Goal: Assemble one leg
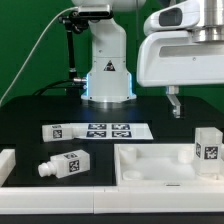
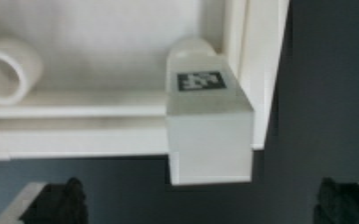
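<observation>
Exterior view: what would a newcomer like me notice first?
The white arm base glows blue at the back, its open gripper hanging over the black table. A standing leg, tagged, sits at a corner of the tabletop on the exterior view's right; a lying leg rests toward its left.

The arm [image 1: 185,50] in the exterior view is cropped by the top and right edges. Of the hand [image 1: 173,103], only one slim silver-grey finger shows below the arm's white housing. A white part [image 1: 5,160] at the exterior view's left edge is cut off, so its shape cannot be told. The tabletop [image 1: 150,165] runs out of frame on the right.

The wrist view is soft throughout. The tag [image 2: 201,80] on the leg [image 2: 211,130] is too blurred to read. A round white piece [image 2: 2,72] and the dark fingertips [image 2: 60,200] are cut by the picture's edges.
</observation>
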`<state>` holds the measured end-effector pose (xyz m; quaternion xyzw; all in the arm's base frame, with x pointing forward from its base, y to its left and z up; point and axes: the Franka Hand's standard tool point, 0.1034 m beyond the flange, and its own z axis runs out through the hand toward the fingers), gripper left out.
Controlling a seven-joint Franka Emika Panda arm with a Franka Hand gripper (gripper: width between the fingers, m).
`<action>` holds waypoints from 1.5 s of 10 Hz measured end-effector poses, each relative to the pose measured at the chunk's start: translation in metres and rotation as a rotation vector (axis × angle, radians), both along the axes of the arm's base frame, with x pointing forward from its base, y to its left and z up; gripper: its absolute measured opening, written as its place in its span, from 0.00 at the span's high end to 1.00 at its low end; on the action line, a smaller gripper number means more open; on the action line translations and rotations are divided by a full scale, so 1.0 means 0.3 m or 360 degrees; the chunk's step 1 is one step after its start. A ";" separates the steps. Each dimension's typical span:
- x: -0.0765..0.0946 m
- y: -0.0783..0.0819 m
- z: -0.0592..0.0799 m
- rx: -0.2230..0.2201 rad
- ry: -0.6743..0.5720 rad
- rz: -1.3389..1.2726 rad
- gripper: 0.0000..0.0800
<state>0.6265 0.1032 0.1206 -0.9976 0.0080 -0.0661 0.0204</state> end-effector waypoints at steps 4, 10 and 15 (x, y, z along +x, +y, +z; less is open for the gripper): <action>0.003 0.011 -0.014 -0.0002 0.0169 -0.0003 0.19; 0.017 0.026 -0.155 -0.0040 0.0148 -0.0050 0.19; 0.023 0.020 -0.160 -0.0024 0.0138 -0.0255 0.51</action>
